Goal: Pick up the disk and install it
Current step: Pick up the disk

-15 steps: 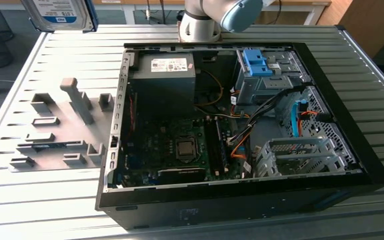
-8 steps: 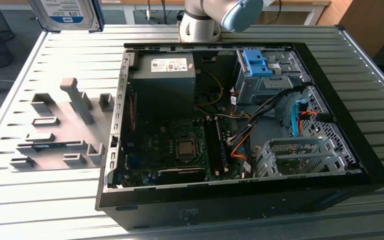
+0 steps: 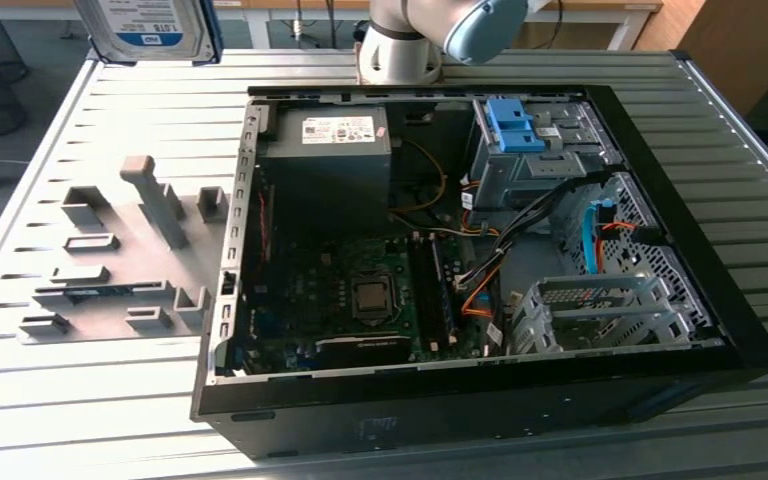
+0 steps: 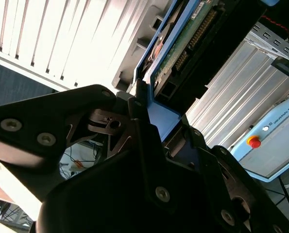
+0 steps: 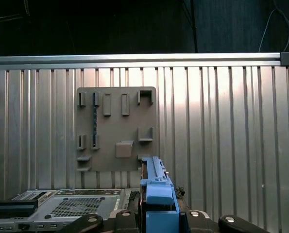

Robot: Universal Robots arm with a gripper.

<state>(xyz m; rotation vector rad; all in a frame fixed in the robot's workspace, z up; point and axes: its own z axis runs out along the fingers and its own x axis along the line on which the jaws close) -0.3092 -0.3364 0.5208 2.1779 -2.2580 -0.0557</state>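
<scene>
One disk [image 3: 144, 30] pinched between the jaws (blue-railed), outside the open case [image 3: 357, 425] holding a blue bracket [image 3: 515, 125].

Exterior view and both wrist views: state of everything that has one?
pincer: shut on the disk.
disk: held on edge, lifted clear of the table, not yet installed.
computer case: lying on its side, side panel off, interior exposed.
blue bracket: seated in the drive cage.
fixture plate: flat on the table, no disk on it.
</scene>
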